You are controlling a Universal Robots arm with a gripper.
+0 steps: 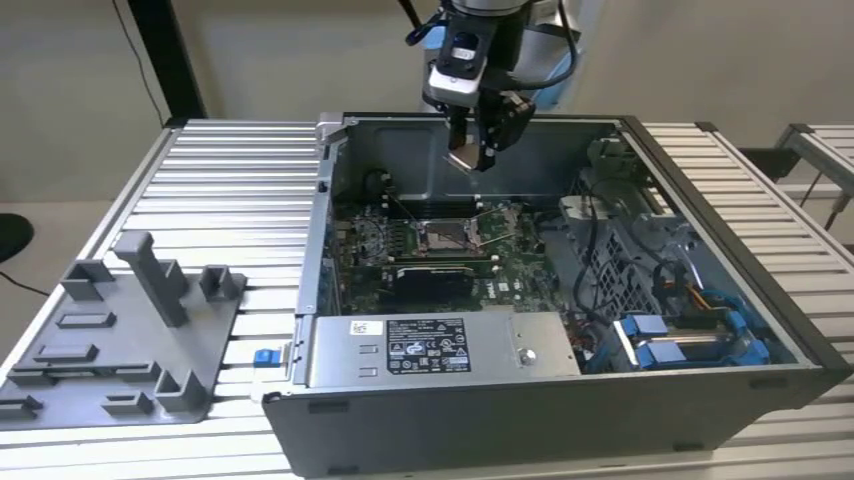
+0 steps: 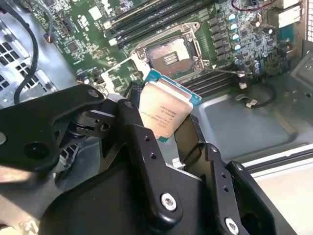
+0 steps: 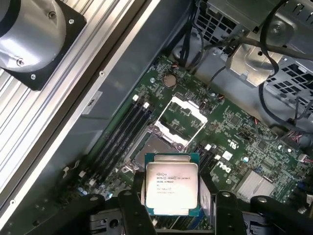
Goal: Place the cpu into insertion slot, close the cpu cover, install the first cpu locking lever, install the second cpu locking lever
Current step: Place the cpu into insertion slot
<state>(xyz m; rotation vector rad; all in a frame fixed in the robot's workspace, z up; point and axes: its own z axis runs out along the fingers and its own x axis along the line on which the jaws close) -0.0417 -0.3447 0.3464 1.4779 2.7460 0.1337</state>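
Jaws clamped on the cpu; gripper held over the case, upper centre of exterior view. Below, insertion slot empty, cpu cover open. Nothing seated; all four steps left.

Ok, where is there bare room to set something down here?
The ribbed table is bare between the grey fixture and the computer case. Inside the case it is crowded: motherboard, cables, and blue drive bays toward the exterior view's right.
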